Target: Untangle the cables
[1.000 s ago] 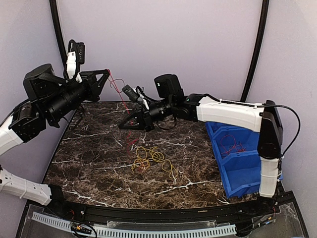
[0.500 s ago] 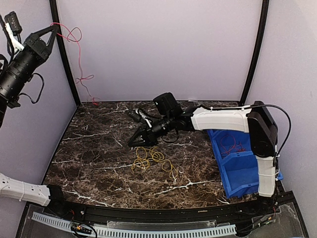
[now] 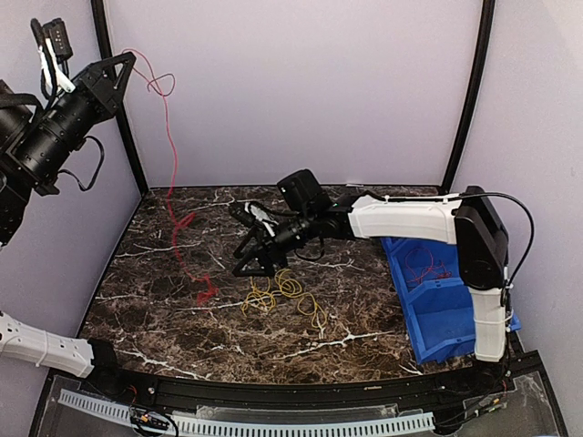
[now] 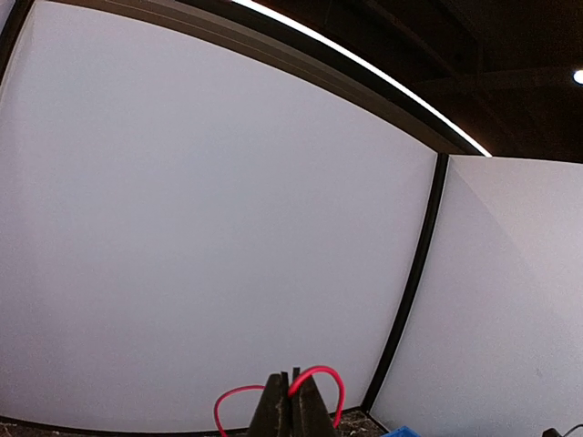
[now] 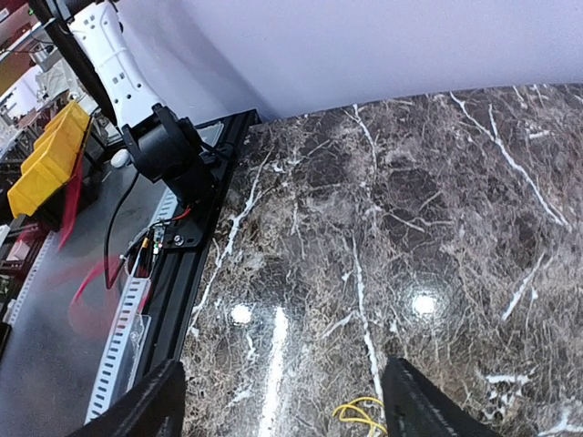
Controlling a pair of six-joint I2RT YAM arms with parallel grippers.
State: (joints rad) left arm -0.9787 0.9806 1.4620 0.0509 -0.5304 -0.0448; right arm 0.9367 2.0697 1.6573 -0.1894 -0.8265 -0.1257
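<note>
The red cable [image 3: 168,173] hangs free from the tightly closed left gripper [image 3: 123,66]; the yellow cables [image 3: 282,289] lie tangled just beneath the wide-open, empty right gripper [image 3: 241,241].

In the upper left of the top view, the left gripper [image 3: 123,66] sits high above the desk [image 3: 164,328]. A hanging cable [image 3: 168,155] swings from it in the air over the desk's left half. The right gripper [image 3: 240,241] is at mid-frame, just behind the cable bundle [image 3: 282,293]. The bin [image 3: 446,319] stands at the desk's right edge with a loose cable [image 3: 421,264] in it.
</note>
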